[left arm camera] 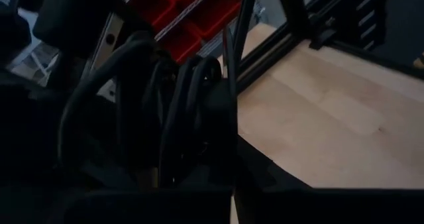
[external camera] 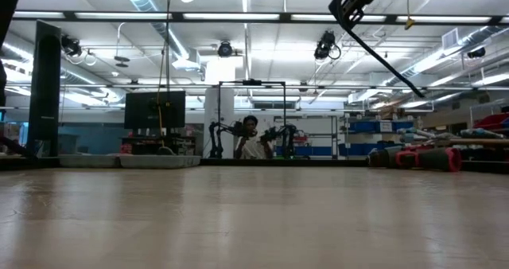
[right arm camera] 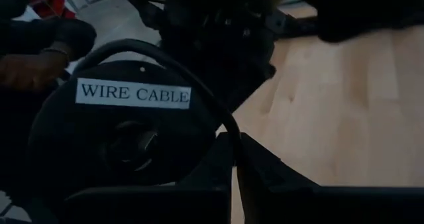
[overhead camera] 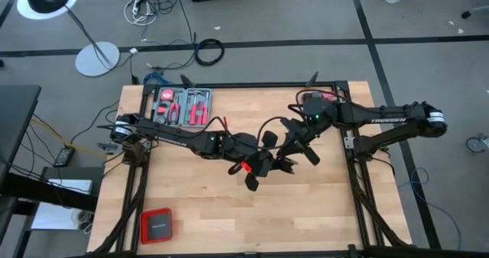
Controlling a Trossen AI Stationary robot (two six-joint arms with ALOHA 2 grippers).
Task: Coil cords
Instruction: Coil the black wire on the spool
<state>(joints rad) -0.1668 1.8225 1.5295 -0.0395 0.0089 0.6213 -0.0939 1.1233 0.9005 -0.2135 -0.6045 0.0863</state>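
Both arms meet above the middle of the surface (overhead camera: 306,212). Left claw (overhead camera: 256,170) pressed together, pinching looped strands of the cord (left arm camera: 179,111). Right claw (overhead camera: 286,162) pressed together on the cord where it arcs over a black spool (right arm camera: 119,144) labelled WIRE CABLE. Grey tray (overhead camera: 182,107) of red tools at far edge; red case (overhead camera: 157,226) at near-left corner.

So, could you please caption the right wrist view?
Right gripper shut on a thin black cord beside a black spool labelled WIRE CABLE.
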